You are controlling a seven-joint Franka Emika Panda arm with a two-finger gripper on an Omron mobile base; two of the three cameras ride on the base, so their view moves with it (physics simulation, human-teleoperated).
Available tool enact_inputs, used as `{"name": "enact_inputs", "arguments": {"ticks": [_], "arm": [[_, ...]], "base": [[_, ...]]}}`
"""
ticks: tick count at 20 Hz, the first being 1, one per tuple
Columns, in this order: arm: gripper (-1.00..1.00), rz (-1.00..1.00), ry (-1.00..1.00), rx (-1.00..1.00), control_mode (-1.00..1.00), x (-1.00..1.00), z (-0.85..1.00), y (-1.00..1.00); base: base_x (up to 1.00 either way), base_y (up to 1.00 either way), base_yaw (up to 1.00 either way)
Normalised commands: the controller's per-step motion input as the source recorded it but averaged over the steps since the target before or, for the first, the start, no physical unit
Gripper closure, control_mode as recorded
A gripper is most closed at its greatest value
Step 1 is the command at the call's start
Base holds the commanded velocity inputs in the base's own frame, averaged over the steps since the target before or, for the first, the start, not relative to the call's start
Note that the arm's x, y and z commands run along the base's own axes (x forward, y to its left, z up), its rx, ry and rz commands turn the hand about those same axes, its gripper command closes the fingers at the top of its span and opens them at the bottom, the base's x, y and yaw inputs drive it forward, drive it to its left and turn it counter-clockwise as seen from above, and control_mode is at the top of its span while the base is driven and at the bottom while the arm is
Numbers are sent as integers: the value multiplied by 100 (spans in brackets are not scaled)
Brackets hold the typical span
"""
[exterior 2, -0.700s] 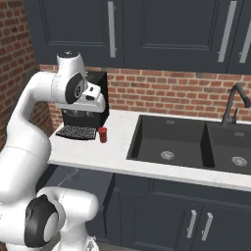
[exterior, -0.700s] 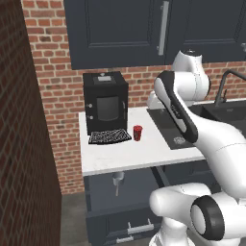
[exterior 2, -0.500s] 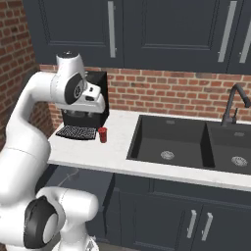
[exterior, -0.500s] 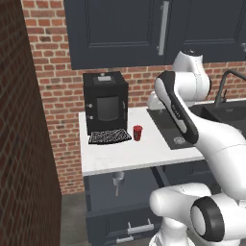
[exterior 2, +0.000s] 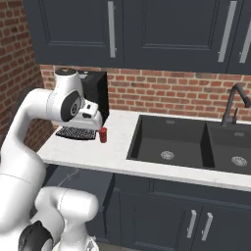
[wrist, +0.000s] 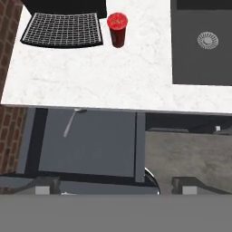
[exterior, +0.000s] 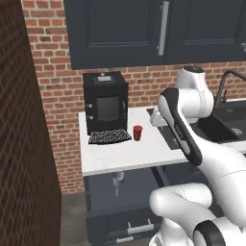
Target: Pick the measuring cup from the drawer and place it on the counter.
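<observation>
The gripper (wrist: 115, 183) hangs with jaws spread wide, high over the open drawer (wrist: 90, 145). The measuring cup (wrist: 71, 119) lies inside, bowl tucked under the counter (wrist: 90, 77) edge; light, rigid, slick metal, probably best pinched across its thin handle

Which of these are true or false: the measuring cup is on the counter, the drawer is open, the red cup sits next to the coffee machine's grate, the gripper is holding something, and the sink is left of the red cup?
1. The measuring cup is on the counter. False: it lies in the drawer.
2. The drawer is open. True.
3. The red cup stands beside the coffee machine's grate. True.
4. The gripper holds something. False: it is open and empty.
5. In the right base view, the sink is left of the red cup. False: right.
</observation>
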Motion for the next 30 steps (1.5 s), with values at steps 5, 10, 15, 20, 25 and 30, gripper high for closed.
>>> {"name": "enact_inputs", "arguments": {"ticks": [5,10,15,20,25,30], "arm": [[-100,0,5,0,-100,-20,-56,-1],[-100,0,6,0,-100,-22,-44,-6],[-100,0,7,0,-100,-41,-24,0],[-100,0,1,0,100,-7,-6,0],[-100,0,0,0,100,0,0,0],[-100,0,0,0,100,0,0,0]], "base": [[0,0,0],[0,0,0],[0,0,0],[-28,1,0],[-49,19,0],[-44,31,0]]}}
